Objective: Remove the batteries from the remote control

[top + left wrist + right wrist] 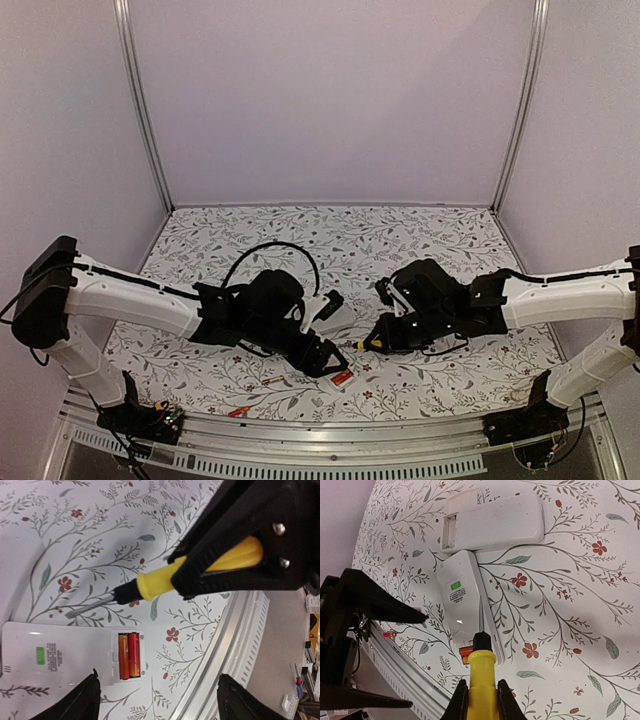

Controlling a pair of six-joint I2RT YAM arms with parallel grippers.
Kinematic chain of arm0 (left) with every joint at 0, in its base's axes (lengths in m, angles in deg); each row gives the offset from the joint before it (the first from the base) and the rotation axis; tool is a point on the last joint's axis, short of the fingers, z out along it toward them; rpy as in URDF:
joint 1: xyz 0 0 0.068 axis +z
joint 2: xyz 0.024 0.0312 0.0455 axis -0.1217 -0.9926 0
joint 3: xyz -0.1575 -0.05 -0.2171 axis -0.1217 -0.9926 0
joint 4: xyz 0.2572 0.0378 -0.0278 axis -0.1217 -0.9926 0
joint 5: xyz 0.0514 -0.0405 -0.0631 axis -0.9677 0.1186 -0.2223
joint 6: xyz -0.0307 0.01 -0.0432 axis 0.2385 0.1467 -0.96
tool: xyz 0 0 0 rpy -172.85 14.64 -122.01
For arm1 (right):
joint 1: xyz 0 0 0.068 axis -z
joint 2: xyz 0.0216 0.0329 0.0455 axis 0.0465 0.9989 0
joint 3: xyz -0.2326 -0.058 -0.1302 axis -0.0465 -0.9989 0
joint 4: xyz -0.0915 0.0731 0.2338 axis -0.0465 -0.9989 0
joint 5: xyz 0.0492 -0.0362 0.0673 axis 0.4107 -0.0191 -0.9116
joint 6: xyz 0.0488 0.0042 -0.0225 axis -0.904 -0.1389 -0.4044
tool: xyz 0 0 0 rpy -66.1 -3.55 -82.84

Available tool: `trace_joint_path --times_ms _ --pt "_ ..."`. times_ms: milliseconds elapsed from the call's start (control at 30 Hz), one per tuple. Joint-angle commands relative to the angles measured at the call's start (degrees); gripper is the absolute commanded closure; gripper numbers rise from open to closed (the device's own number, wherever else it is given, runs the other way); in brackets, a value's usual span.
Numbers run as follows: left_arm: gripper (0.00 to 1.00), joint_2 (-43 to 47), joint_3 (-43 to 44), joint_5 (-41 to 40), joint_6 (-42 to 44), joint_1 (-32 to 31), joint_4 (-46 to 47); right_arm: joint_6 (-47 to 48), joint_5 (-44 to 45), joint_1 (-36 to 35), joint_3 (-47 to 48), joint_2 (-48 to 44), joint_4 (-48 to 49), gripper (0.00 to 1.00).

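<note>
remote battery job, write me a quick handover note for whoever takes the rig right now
Left gripper: open, empty, over the near remote.
Right gripper: shut on the screwdriver, tip by that remote's label.
Done: cover off; two loose batteries lie near the front of the table; the far remote has a bay that looks empty.
Left to do: two batteries sit in the near remote's bay; lift them out.
</note>
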Motion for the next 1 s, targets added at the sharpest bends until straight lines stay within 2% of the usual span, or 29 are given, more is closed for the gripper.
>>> trace_joint_path --times_ms 0,200,633,967 --pt "0.20 1.7 1.9 -4.0 5.0 5.3 -9.6 4.1 2.7 -1.0 1.5 -3.4 -7.6 1.00" --pt "0.18 -4.9 7.4 -7.0 11.0 7.9 -18.4 4.7 4.3 -5.1 3.5 -3.6 -13.1 1.00" --pt "0.17 -10.0 10.3 -8.9 16.0 8.2 -19.8 5.6 8.4 -7.3 6.6 -1.3 -18.0 1.00" --pt "0.17 -11.5 11.7 -13.2 17.0 6.5 -21.4 5.5 8.1 -7.8 7.2 -0.8 -17.6 1.00"
